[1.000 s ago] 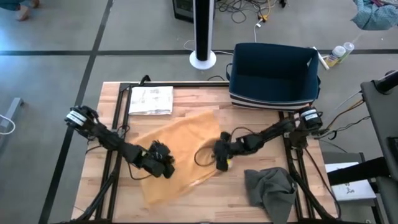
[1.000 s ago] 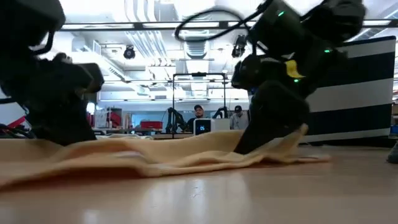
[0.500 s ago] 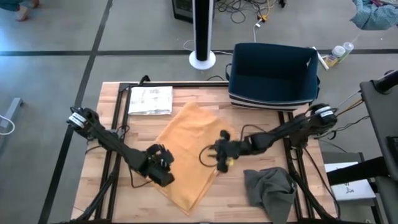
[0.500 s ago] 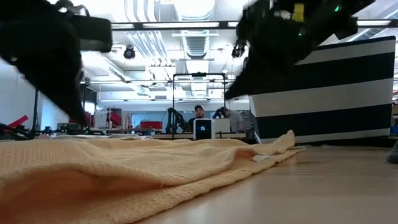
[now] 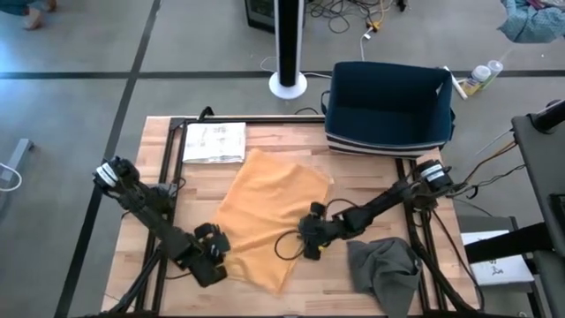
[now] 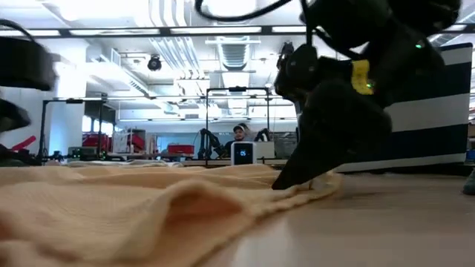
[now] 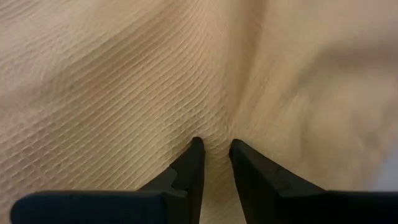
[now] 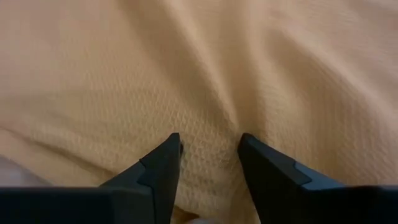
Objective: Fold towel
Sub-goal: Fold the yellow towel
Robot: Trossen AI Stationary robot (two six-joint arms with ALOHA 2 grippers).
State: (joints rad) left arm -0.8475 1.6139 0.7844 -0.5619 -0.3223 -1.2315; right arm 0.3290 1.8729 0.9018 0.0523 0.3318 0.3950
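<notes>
An orange waffle-weave towel point(image 5: 265, 216) lies on the wooden table point(image 5: 168, 177), rumpled, with a raised fold near the front in the low view point(image 6: 185, 204). My left gripper point(image 5: 212, 256) stands at the towel's near-left edge, shut on the cloth. My right gripper point(image 5: 310, 241) stands at the towel's right edge, open on the cloth. In the low view my right gripper point(image 6: 312, 174) comes down onto the towel's edge; my left arm is a dark blur at that picture's left. My left gripper pinches a small raised ridge of the towel point(image 7: 214, 134) between its two fingers, near the towel's near-left edge. The fingers point steeply down. The rest of the towel lies on the table; creases run out from the pinch. My right gripper has a bulge of the towel point(image 8: 210, 140) between its two fingers, near the towel's right edge. It comes slanting down from the table's right side. The towel's edge point(image 6: 326, 180) rests on the table beside the fingers.
A crumpled grey cloth point(image 5: 384, 269) lies at the near right, close to my right arm. A navy bin point(image 5: 388, 106) stands at the far right edge. A white printed sheet point(image 5: 214, 141) lies at the far left. Bare wood shows along the left side.
Both grippers have gone toward the table's near edge, the left one also toward the left edge while tipping steeper. The towel has gone with them: it has turned about and drawn into a narrower shape, its far end now nearer the sheet.
</notes>
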